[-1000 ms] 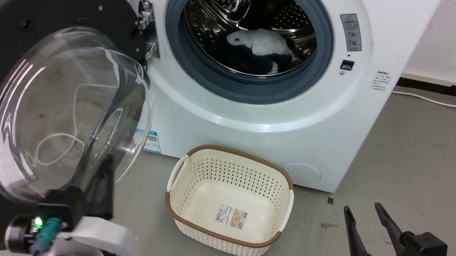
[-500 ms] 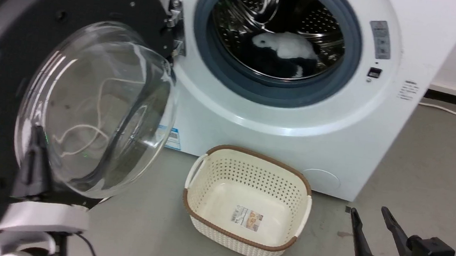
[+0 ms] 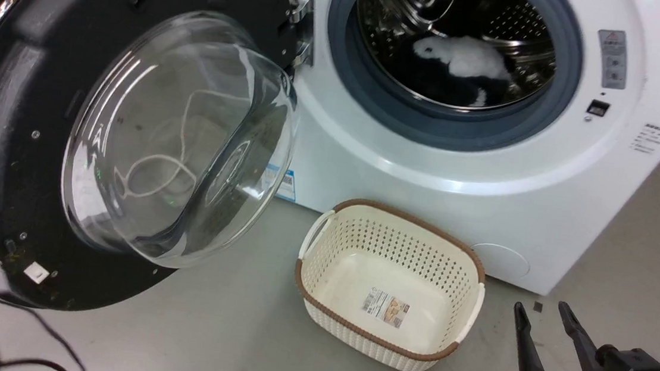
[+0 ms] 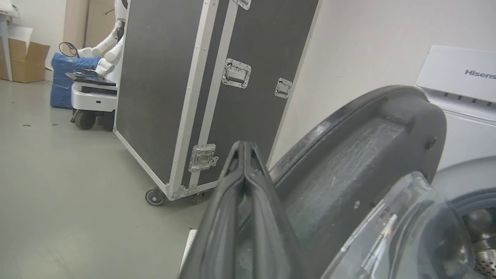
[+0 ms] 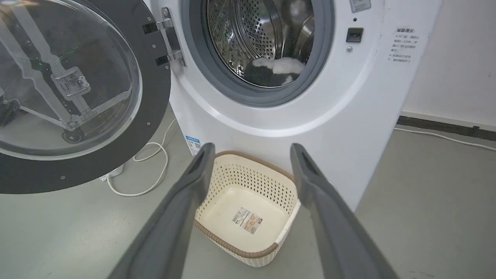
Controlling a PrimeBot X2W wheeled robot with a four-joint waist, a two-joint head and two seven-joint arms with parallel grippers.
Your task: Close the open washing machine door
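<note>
The washing machine door (image 3: pixel 27 93) stands swung wide open across the left half of the head view, hung on a steel hinge (image 3: pixel 301 21) at the left edge of the washing machine (image 3: pixel 424 205), which takes up the upper right. It looks rigid and fairly heavy, so it should swing as one piece and not flex. Its glossy black rim is probably slippery, and the bulging glass window (image 3: pixel 179 136) is the part to spare. A flat push on the rim's far edge, opposite the hinge, seems the best purchase. In the left wrist view the left gripper (image 4: pixel 245 147) has its fingers pressed together on nothing, just beside that rim at lower centre; whether it touches is unclear. The right gripper (image 3: pixel 540 308) sits at the lower right, fingers spread and empty, well apart from the door. There is one door, one machine, one cream basket (image 3: pixel 384 247) on the floor at lower centre, and what looks like one bundle of white and dark laundry (image 3: pixel 466 60) in the drum.
</note>
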